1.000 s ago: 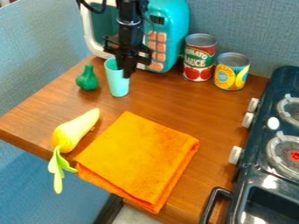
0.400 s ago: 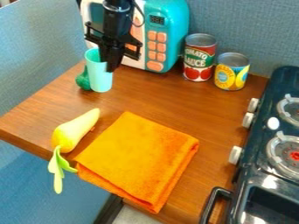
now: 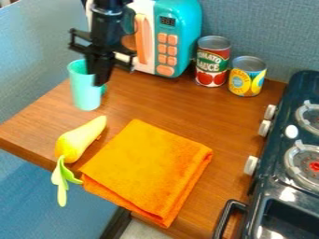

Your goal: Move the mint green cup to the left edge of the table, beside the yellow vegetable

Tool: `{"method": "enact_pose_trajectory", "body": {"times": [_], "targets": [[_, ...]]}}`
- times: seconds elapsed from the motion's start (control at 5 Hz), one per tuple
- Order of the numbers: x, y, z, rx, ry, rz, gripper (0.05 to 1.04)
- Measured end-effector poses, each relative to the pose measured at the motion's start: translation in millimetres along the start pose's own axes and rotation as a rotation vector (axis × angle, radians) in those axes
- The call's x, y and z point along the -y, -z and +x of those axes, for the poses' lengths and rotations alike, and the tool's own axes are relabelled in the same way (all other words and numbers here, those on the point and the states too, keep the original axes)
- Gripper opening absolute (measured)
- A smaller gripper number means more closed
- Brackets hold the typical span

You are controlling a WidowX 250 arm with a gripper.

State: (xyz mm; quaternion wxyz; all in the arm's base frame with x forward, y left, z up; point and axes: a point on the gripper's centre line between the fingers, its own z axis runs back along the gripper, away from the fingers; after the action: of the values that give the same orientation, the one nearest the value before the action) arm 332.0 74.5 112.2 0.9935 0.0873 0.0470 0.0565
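Upper left of the table (image 3: pixel 162 100), my black gripper (image 3: pixel 97 80) points down, clamped on the turquoise cup (image 3: pixel 84 91) at its right side, by the rim. Cup is roughly upright, open end up; its base is clear of the wood. Just behind its right edge, a bit of a green thing (image 3: pixel 104 88), mostly hidden.

Nearer the camera: yellow toy carrot (image 3: pixel 78 140), lying slantwise by the left table edge, narrow tip toward the back, green leaves (image 3: pixel 60 179) hanging over the edge. Right beside it, a folded orange cloth (image 3: pixel 146 168), lying flat, set at an angle, one corner close to the leaves.

At the back, right of me and partly behind my arm: toy microwave (image 3: pixel 187 23), turquoise side panel, orange buttons (image 3: pixel 167 48), small dark display, pale door with an orange handle. To its right, two upright cans near the wall (image 3: pixel 268 28): taller one (image 3: pixel 212 65) with red and green label, shorter one (image 3: pixel 247 78) with yellow and blue label, side by side.

Far right, dark toy stove (image 3: pixel 274 186): round burners (image 3: pixel 302 163) on top, white oval spot between them and the knobs, pale knobs (image 3: pixel 250 165) along the side facing the table, black curved handle (image 3: pixel 227 214) at the near end.
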Motion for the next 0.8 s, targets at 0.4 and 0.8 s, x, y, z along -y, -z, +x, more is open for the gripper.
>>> {"method": "enact_pose_trajectory", "body": {"times": [0.4, 0.8], "targets": [[-35.9, 18.1, -29.8, -0.082, -0.116, -0.05, 0.086], [-45.0, 39.2, -41.9, -0.075, -0.09, -0.104, 0.086]]}}
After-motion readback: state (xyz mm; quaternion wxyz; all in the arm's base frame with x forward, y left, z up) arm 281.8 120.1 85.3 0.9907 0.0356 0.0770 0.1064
